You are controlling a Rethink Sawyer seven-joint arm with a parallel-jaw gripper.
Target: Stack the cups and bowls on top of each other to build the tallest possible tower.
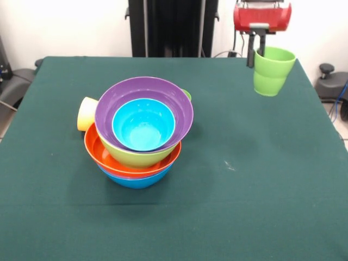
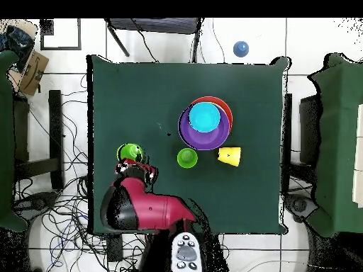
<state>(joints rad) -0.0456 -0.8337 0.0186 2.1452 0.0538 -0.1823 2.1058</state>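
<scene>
End effector [image 1: 258, 51] clamped on light green cup [image 1: 273, 70], raised above tabletop [image 1: 261, 185] near far corner. Tower [image 1: 142, 130] (blue, orange, lime, purple, cyan nested) mid-tabletop; pale yellow cup [image 1: 86, 113] tipped beside it, touching.

A glossy purple plastic bowl [image 1: 163, 89] holds a small cyan plastic bowl [image 1: 143, 125], above lime green [image 1: 136, 157], orange [image 1: 100, 155] and blue [image 1: 136, 181] bowls. The smooth light green tumbler [image 1: 273, 70] and pale yellow tumbler [image 1: 86, 113] are plain, the cloth-covered counter [image 1: 244, 179] dark green.
</scene>
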